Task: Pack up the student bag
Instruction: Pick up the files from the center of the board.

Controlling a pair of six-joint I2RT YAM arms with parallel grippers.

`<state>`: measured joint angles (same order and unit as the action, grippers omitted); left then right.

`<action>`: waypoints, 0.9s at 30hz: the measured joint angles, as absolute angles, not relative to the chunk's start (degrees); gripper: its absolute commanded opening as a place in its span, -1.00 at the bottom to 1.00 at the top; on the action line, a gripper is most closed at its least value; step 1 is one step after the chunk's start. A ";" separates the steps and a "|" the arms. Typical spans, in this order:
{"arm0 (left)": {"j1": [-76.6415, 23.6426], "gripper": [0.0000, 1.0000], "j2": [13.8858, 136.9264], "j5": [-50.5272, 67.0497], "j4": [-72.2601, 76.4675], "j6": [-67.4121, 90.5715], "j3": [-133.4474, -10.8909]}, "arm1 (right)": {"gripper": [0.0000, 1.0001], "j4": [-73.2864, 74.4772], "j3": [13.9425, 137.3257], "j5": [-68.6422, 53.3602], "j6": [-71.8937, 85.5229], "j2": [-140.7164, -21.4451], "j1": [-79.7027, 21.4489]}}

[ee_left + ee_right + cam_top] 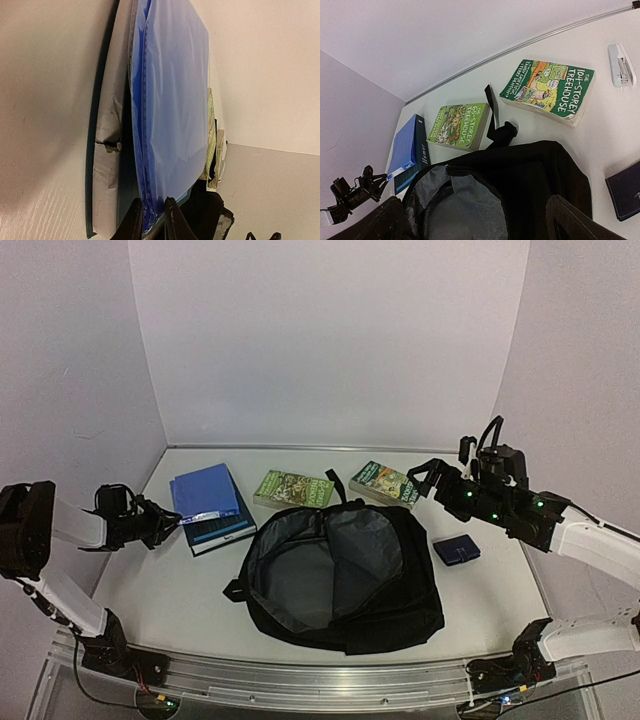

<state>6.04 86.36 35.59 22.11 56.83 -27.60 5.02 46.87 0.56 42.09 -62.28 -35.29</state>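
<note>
At far left, the left pincer (158, 524) reaches toward a blue folder (203, 492) that lies on top of a dark book (222, 532). In its wrist view the fingers (172, 222) stand narrow on either side of the folder's edge. Whether they actually pinch it cannot be told.

Next, along the back of the white bench (160, 590), lies a green paperback (293, 488).

The student bag (340, 570) lies flat at the middle of the bench. Its mouth is unzipped and gaping upward, showing the grey lining (320, 560). It looks soft, floppy and light while unfilled — likely to sag or slide if pushed. The surest holds are probably the zipper rim of the opening or the top loop (343, 502) at its far end.

Right of the loop lies a second green paperback (385, 483). The right pincer (432, 480) hovers just beside that book, fingers spread wide and holding nothing. A small dark blue pouch (456, 549) lies near the bag's right side.

A white stapler (621, 64) shows only in the right wrist view — the arm hides it from above. The bag's straps and underside are out of sight, and the wrist view cuts the pouch off at its edge.
</note>
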 measured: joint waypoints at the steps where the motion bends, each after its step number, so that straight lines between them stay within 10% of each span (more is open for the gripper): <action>1: 6.26 -0.79 85.26 35.41 21.68 56.65 -27.54 | 0.97 5.02 46.87 0.47 42.09 -62.28 -35.29; 16: 6.81 -1.00 66.54 42.53 0.98 40.88 -30.52 | 0.94 5.36 48.33 -5.42 36.95 -62.59 -35.29; 27: -6.16 -1.00 63.78 50.84 -9.78 33.25 -44.19 | 0.97 5.10 57.32 -31.33 24.22 -69.75 -35.18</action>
<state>-6.16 63.78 50.84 -9.78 33.25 -44.19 5.10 57.32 -31.33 24.22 -69.75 -35.18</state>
